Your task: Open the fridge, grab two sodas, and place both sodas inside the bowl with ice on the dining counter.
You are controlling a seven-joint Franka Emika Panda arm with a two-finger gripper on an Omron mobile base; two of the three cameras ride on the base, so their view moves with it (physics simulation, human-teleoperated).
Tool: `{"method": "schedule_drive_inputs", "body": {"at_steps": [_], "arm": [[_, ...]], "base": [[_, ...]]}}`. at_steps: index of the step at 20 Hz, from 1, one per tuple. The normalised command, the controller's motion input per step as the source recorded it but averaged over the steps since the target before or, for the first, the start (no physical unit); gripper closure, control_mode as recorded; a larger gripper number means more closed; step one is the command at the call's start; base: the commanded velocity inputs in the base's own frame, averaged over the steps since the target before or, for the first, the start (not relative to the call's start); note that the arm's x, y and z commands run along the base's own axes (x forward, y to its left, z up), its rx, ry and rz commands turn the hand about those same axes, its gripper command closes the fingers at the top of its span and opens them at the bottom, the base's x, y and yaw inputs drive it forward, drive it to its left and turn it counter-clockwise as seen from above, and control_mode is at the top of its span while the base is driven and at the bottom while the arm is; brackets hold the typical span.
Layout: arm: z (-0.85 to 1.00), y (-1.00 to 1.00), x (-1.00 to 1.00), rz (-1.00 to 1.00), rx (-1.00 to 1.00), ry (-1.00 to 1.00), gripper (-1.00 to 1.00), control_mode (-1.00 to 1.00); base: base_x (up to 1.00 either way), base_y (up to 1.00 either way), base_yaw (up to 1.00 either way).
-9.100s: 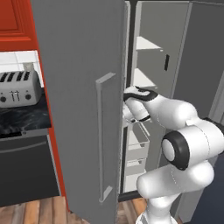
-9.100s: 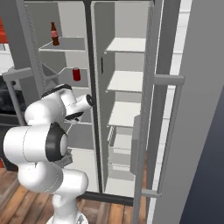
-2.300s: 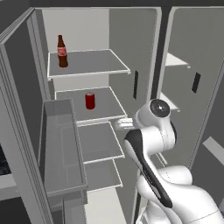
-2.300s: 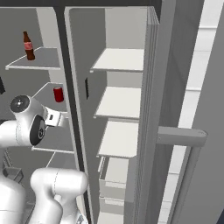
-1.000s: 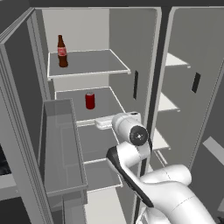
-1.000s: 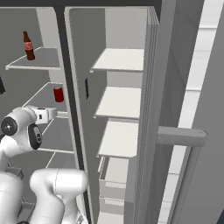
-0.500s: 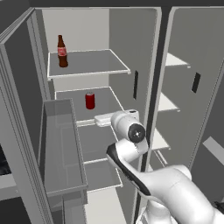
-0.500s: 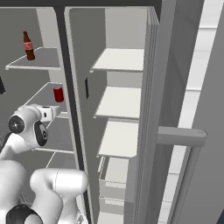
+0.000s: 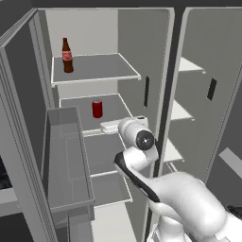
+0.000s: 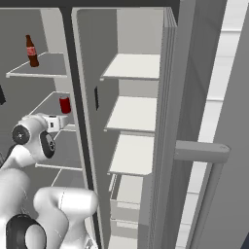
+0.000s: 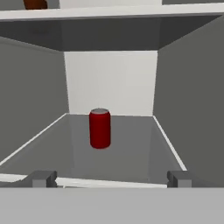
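Base: driven from a stand before the part-open fridge (image 9: 142, 56) to one directly facing its left compartment; both doors now wide.

Arm: swung from the right side of the compartment to the front edge of the second shelf (image 9: 106, 118).

Gripper (image 11: 109, 178): moved in level with that shelf, now pointed at the red can (image 11: 99, 128), short of it, fingers spread wide either side of it in the hand view.

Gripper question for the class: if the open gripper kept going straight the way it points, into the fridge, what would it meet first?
Most likely the red can. In the hand view it stands upright on the shelf, a little left of the midline of the open gripper, with nothing between them. Its exact depth is unclear.
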Motion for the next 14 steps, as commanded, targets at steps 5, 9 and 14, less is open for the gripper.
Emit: {"method": "schedule_drive_inputs", "body": {"at_steps": [5, 9, 14], "arm": [[0.01, 0.07, 0.29, 0.0, 0.0, 0.0, -1.0, -1.0], [0.02, 0.15, 0.33, 0.0, 0.0, 0.0, -1.0, -1.0], [0.0, 0.24, 0.33, 0.0, 0.0, 0.0, -1.0, -1.0]], "base": [[0.0, 0.0, 0.0], [0.0, 0.0, 0.0], [0.0, 0.0, 0.0]]}}
